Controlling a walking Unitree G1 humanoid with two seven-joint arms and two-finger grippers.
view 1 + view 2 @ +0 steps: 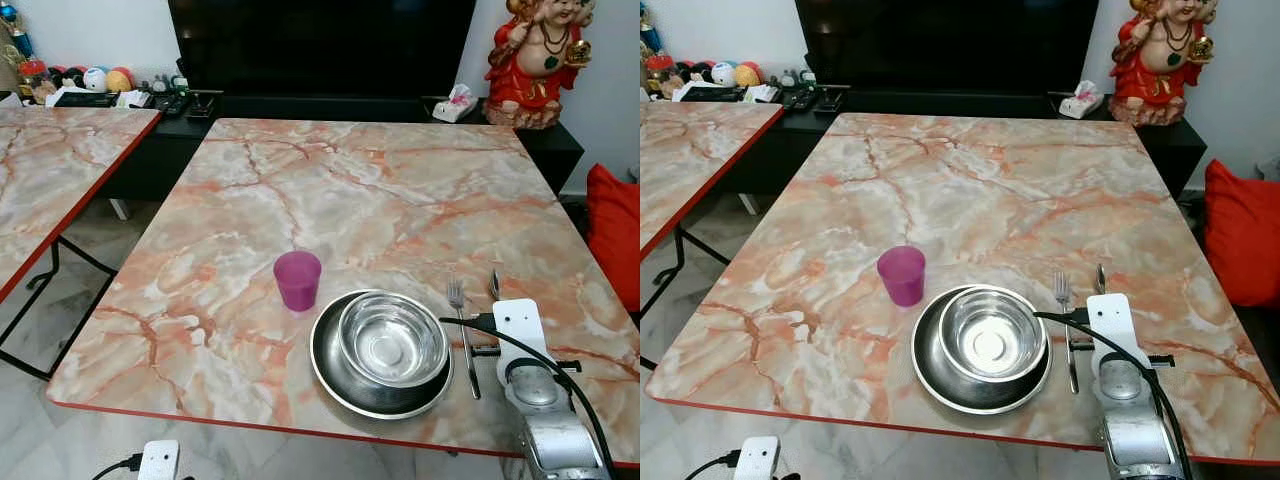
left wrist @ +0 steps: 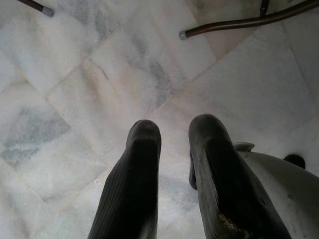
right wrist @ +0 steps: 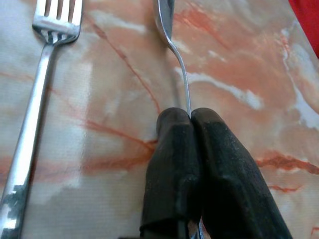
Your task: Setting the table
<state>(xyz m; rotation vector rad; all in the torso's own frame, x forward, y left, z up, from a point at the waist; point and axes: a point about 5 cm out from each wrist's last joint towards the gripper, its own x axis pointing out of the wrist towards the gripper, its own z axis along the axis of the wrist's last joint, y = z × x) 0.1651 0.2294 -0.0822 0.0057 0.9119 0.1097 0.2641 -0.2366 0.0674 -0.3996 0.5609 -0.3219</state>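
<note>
A square table topped in pink-and-orange veined marble (image 1: 350,190) stands before a black media unit (image 1: 320,60), on pale tiled floor.

The task's thing in hand is a slim polished steel spoon (image 3: 172,45), lying on the marble at the near right corner of the setting, just right of a steel fork (image 1: 462,335) and parallel to it. It is judged light, stiff and slippery; the thin handle offers little to bear on, so a pinch across the handle's middle or lower end is likely the surest hold, and it may swivel if taken too near the tip. The right gripper (image 3: 192,117) is seen pressed together on the spoon's handle, the bowl pointing away from the fingers toward the far side of the table and resting on or just above the marble; which cannot be told.

Left of the fork, a shiny steel bowl (image 1: 392,340) is nested in a wider dark metal dish (image 1: 335,375). A translucent purple plastic cup (image 1: 297,280) stands upright just beside the dish's far left rim. The left gripper (image 2: 172,144) hangs low over the floor tiles, its fingers slightly spread and holding nothing.

A red-robed figurine (image 1: 535,60) stands on the unit at the far right.
</note>
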